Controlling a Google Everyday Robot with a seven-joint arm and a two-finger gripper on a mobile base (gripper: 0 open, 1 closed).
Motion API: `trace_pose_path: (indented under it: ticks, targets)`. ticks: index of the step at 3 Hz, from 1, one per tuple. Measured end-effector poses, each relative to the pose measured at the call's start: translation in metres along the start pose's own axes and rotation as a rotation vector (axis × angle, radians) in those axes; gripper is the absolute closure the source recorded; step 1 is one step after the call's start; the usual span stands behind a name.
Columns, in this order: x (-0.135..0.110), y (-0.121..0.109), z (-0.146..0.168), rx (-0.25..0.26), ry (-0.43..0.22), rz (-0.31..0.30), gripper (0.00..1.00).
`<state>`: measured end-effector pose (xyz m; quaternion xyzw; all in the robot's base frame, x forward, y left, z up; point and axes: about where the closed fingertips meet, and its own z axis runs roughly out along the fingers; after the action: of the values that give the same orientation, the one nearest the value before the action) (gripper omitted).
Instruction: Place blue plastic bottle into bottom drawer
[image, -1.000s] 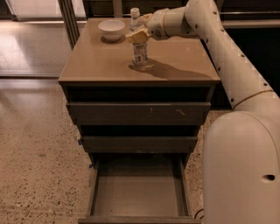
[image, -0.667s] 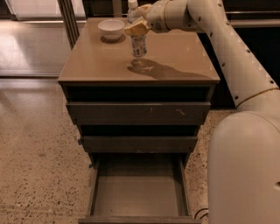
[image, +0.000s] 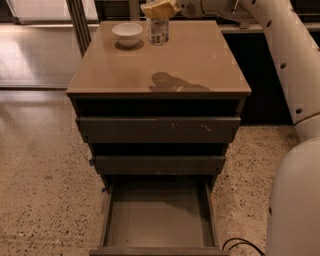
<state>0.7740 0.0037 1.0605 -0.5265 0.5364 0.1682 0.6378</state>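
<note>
The blue plastic bottle (image: 157, 31) is a small clear bottle with a pale label. It hangs in the air above the back of the cabinet top, and its cap is hidden by the fingers. My gripper (image: 159, 8), with yellowish fingers, is shut on the bottle's top at the upper edge of the view. The bottle's shadow (image: 175, 82) falls on the cabinet top nearer the front. The bottom drawer (image: 157, 215) is pulled open below, its flat grey floor bare.
A white bowl (image: 127, 34) sits at the back left of the tan cabinet top (image: 200, 60). The two upper drawers (image: 157, 129) are shut. My white arm (image: 290, 55) runs down the right side. A black cable (image: 240, 245) lies on the speckled floor.
The gripper has lifted the bottle off the cabinet top and carried it upward. The bottle now sits at the frame's top.
</note>
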Motion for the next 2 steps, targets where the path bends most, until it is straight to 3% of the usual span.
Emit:
trace_pose_path:
  ticks: [1, 2]
  targets:
    - [-0.047, 0.016, -0.038, 0.013, -0.103, 0.090, 1.00]
    - [-0.058, 0.037, -0.057, 0.004, -0.121, 0.199, 1.00]
